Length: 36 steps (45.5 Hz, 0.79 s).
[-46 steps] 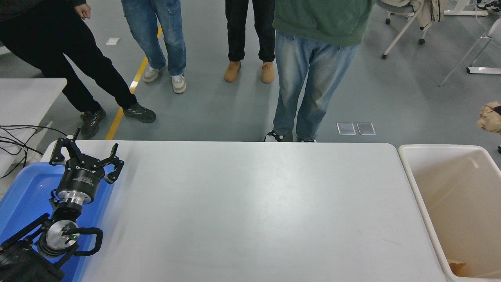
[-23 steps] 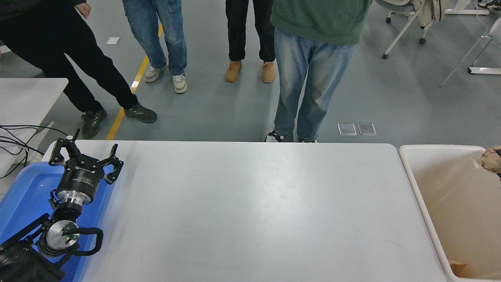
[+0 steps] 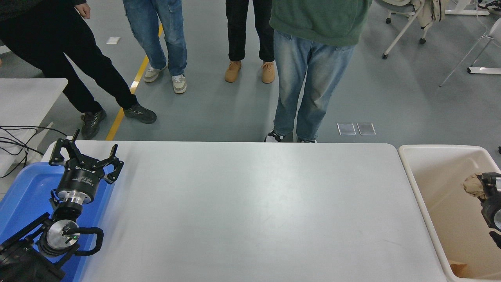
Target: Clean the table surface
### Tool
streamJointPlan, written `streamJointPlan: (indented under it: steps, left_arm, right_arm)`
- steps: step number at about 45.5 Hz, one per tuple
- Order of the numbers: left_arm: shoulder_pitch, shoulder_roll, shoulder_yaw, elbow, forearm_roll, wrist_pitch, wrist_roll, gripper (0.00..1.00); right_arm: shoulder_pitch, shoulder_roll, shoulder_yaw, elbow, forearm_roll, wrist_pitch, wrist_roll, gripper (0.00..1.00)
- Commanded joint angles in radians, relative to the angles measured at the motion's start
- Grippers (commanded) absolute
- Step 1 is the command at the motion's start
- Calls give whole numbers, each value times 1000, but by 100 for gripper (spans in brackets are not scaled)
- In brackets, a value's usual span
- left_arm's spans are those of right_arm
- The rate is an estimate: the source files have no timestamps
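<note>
The left gripper (image 3: pixel 84 156) hangs parked over the blue tray (image 3: pixel 23 196) at the lower left, jaws spread. The white tabletop (image 3: pixel 250 211) fills the middle. At the right edge, the right gripper (image 3: pixel 482 186) holds a crumpled brown paper wad (image 3: pixel 473 186) over the beige bin (image 3: pixel 450 203), jaws pinching it. Four people (image 3: pixel 313 58) stand beyond the far side.
</note>
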Motion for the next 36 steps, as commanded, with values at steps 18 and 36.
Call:
streamJointPlan:
  steps: [18, 36]
  left_arm:
    - [0, 0, 0, 0, 0, 0, 0, 99]
    - [0, 0, 0, 0, 0, 0, 0, 99]
  right_arm:
    - [-39, 84, -3, -5, 23, -208, -33, 0]
    - [-7, 86, -4, -3, 23, -239, -32, 32]
